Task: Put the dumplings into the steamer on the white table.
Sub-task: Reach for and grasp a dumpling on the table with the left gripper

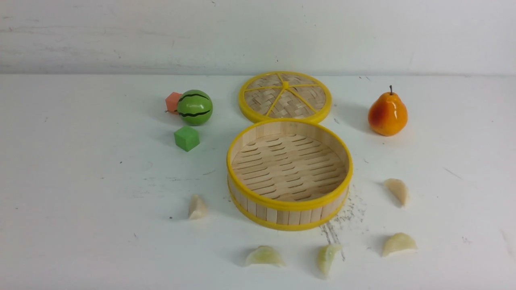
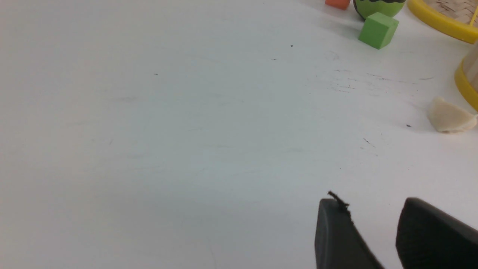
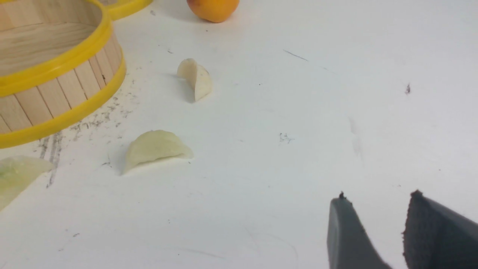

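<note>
5 dumplings (image 1: 198,207) (image 1: 397,190) (image 1: 398,243) (image 1: 265,256) (image 1: 327,257), 2 cubes (image 1: 186,138) (image 1: 173,102), 1 ea: steamer (image 1: 288,205), lid (image 1: 290,102), pear (image 1: 388,114), melon (image 1: 194,107)

**Both grippers open and empty; arms out of sight**

Left gripper (image 2: 373,211): only the tips of its two dark fingers (image 2: 336,235) show in the left wrist view; jaws stand apart with a clear gap; nothing is gripped; a frayed shred sticks up from one tip.

Right gripper (image 3: 379,203): two grey fingers (image 3: 347,235) show in the right wrist view; jaws likewise parted and empty; both tips are ragged at the edge.

Arms: neither appears in the front view; pose cannot be told.
</note>
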Robot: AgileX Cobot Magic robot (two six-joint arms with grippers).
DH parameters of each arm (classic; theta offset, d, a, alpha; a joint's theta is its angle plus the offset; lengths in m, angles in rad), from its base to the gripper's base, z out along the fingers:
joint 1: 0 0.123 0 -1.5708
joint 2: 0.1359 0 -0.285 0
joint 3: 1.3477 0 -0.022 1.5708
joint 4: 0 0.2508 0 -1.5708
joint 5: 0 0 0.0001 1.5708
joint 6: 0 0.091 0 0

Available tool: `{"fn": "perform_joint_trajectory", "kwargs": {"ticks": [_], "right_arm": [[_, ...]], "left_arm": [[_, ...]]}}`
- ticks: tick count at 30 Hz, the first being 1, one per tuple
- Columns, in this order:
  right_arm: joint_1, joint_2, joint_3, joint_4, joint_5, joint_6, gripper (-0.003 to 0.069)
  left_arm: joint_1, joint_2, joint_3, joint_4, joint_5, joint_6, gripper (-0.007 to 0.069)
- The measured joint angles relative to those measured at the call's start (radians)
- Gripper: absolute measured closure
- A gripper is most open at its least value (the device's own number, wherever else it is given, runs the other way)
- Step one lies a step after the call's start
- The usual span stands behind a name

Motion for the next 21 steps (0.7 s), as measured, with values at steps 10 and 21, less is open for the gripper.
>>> {"fn": "perform_joint_trajectory", "kwargs": {"ticks": [10,21], "right_arm": [[0.000,0.000,0.000,0.215,0.001,0.093,0.0419],[0.000,0.000,0.008,0.762,0.018,0.382,0.0419]], "left_arm": [[0.000,0.000,0.000,-0.696,-0.154,-0.502,0.0387],[0.000,0.000,0.000,-0.949,-0.184,-0.583,0.0387]]}}
